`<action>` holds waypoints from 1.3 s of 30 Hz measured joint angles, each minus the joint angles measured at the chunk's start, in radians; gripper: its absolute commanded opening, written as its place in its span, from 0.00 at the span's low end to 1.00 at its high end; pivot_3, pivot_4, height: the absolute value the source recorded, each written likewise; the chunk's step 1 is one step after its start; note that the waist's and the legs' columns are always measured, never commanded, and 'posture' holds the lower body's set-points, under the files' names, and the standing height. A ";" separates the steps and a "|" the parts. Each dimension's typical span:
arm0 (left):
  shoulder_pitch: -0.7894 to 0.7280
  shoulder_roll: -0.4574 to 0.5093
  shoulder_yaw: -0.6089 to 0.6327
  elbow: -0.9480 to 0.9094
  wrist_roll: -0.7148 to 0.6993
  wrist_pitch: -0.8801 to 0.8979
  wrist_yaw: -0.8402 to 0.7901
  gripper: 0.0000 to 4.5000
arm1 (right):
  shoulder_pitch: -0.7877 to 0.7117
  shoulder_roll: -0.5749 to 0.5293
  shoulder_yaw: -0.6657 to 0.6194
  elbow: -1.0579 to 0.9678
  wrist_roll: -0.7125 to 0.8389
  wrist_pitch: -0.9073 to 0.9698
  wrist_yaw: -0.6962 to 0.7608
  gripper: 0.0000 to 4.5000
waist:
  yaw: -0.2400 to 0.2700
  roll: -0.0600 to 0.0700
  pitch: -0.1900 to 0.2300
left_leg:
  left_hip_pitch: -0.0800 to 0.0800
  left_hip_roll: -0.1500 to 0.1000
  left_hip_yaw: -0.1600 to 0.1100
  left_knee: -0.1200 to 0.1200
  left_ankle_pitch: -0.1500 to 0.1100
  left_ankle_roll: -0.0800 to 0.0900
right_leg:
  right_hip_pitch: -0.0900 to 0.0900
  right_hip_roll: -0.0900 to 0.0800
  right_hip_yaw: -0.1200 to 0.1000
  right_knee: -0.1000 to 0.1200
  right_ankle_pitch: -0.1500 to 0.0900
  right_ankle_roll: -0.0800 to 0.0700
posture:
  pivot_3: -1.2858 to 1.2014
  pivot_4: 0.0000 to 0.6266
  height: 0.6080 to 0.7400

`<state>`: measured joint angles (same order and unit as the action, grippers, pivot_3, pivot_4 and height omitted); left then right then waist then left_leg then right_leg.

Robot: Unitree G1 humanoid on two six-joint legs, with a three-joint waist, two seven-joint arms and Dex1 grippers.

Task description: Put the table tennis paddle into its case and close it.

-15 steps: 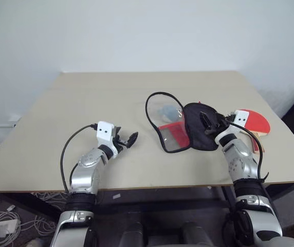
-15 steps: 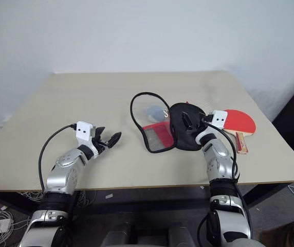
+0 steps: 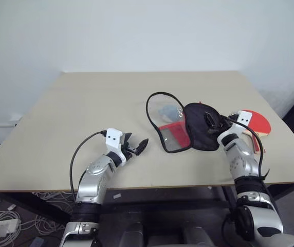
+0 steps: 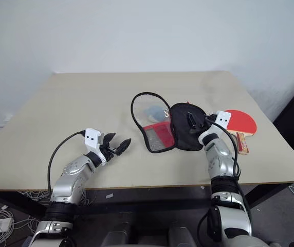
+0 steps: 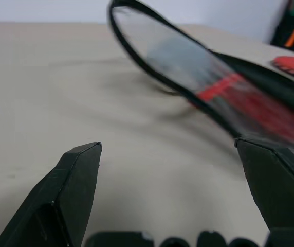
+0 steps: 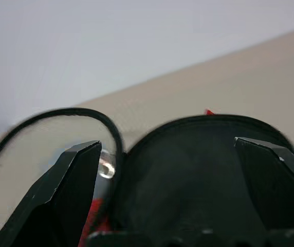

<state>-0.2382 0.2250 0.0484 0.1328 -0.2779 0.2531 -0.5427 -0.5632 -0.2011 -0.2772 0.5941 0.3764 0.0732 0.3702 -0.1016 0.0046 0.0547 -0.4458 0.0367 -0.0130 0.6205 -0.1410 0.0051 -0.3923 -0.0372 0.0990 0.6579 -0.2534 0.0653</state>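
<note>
The case (image 3: 201, 133) lies unzipped and spread open at the table's centre right. Its black-lined half is on the right. Its clear window flap (image 3: 168, 121), with a red panel, stands tilted up on the left. The table tennis paddle (image 3: 259, 123) lies flat, red face up, just right of the case, its handle (image 4: 242, 144) pointing toward the front edge. My right gripper (image 3: 211, 121) hovers open over the black lining, with nothing between its fingers (image 6: 70, 190). My left gripper (image 3: 136, 146) is open and empty near the front, left of the flap (image 5: 214, 87) and pointing at it.
A small pale rounded object (image 3: 166, 110) shows through the clear flap. The tan table (image 3: 85, 103) is bare on its left and far parts. Its front edge runs just under both forearms, and a white wall rises behind it.
My left gripper has moved right and a little nearer the front edge, coming closer to the case flap. The right gripper has hardly moved, and the case and paddle lie as before.
</note>
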 measured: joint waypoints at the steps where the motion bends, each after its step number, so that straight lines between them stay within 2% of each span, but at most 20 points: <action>1: 0.008 0.002 -0.003 -0.014 -0.001 0.007 -0.003 0.99 | -0.003 -0.019 -0.005 0.010 -0.004 0.009 -0.008 1.00 | 0.000 0.000 0.000 | 0.000 0.000 0.000 0.000 0.000 0.000 | 0.000 0.000 0.000 0.000 0.000 0.000 | 0.52 0.00 0.82; 5: 0.037 0.001 -0.035 -0.048 -0.005 0.044 -0.007 0.99 | -0.010 -0.092 -0.014 0.038 -0.025 0.062 -0.024 1.00 | 0.000 0.000 0.000 | 0.000 0.000 0.000 0.000 0.000 0.000 | 0.000 0.000 0.000 0.000 0.000 0.000 | 0.52 0.00 0.82; 8: 0.031 0.006 -0.064 -0.065 -0.002 0.064 -0.012 0.99 | -0.023 -0.150 0.022 0.068 -0.072 0.174 -0.051 1.00 | 0.000 0.000 0.000 | 0.000 0.000 0.000 0.000 0.000 0.000 | -0.001 -0.001 0.000 0.000 0.000 0.000 | 0.52 0.00 0.82; 11: 0.009 0.011 -0.075 -0.067 0.007 0.077 -0.010 0.99 | -0.023 -0.169 0.027 0.084 -0.091 0.220 -0.069 1.00 | 0.000 0.000 0.000 | 0.000 -0.001 0.000 0.000 0.000 0.000 | 0.000 -0.001 0.000 0.000 0.000 0.000 | 0.52 0.00 0.82; 17: -0.090 0.006 -0.083 -0.037 0.019 0.068 -0.020 0.99 | -0.095 -0.226 0.014 0.180 -0.111 0.273 -0.119 1.00 | 0.000 0.001 0.001 | 0.000 -0.002 0.000 0.000 0.000 0.000 | 0.000 -0.001 0.001 -0.001 0.000 0.000 | 0.52 0.00 0.82; 24: -0.098 -0.027 -0.121 0.003 0.035 0.049 -0.028 0.99 | -0.198 -0.344 -0.063 0.315 -0.111 0.231 -0.171 1.00 | 0.000 0.001 0.001 | -0.001 -0.002 0.000 0.000 0.000 0.001 | 0.002 -0.001 0.002 -0.004 -0.001 0.002 | 0.52 0.00 0.82; 31: -0.098 -0.026 -0.122 0.003 0.038 0.047 -0.031 0.99 | -0.200 -0.384 -0.064 0.478 -0.124 0.286 -0.141 1.00 | -0.002 0.001 0.001 | -0.001 -0.002 0.001 0.000 0.001 0.001 | 0.002 -0.001 0.004 -0.004 -0.001 0.002 | 0.52 0.00 0.82; 39: -0.100 -0.024 -0.120 0.004 0.038 0.047 -0.032 0.99 | -0.212 -0.387 -0.059 0.503 -0.138 0.314 -0.112 1.00 | -0.005 0.000 0.001 | 0.000 -0.003 0.000 0.001 0.001 0.001 | 0.002 -0.001 0.003 -0.003 -0.001 0.002 | 0.52 0.00 0.82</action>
<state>-0.3380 0.2012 -0.0713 0.1365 -0.2396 0.3002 -0.5752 -0.7756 -0.5883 -0.3363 1.0973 0.2386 0.3871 0.2580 -0.1067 0.0041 0.0554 -0.4458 0.0342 -0.0127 0.6210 -0.1404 0.0061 -0.3905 -0.0380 0.1023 0.6544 -0.2547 0.0671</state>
